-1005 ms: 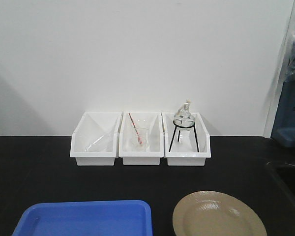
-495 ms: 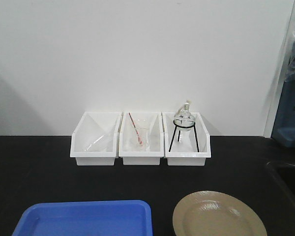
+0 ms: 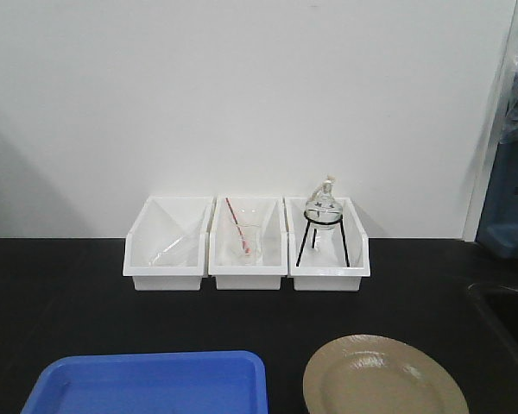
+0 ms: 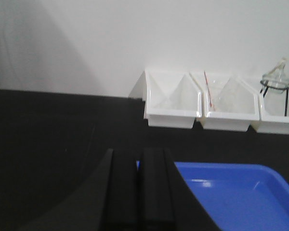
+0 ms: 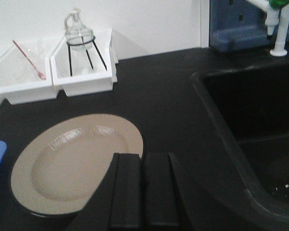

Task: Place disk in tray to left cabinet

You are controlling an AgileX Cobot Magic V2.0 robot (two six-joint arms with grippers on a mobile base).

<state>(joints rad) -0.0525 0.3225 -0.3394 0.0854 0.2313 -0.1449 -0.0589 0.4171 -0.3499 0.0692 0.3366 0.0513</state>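
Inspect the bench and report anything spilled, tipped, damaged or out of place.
Nothing stands out. The disk lies flat on the black countertop, right of the blue tray and apart from it. The three white bins sit in an even row; the flask stands upright on its tripod in the rightmost bin. No spills show.

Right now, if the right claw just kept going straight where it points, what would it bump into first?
Probably the disk: its right rim lies just ahead of the right claw. Beyond that comes the black counter. How high the claw sits is unclear.
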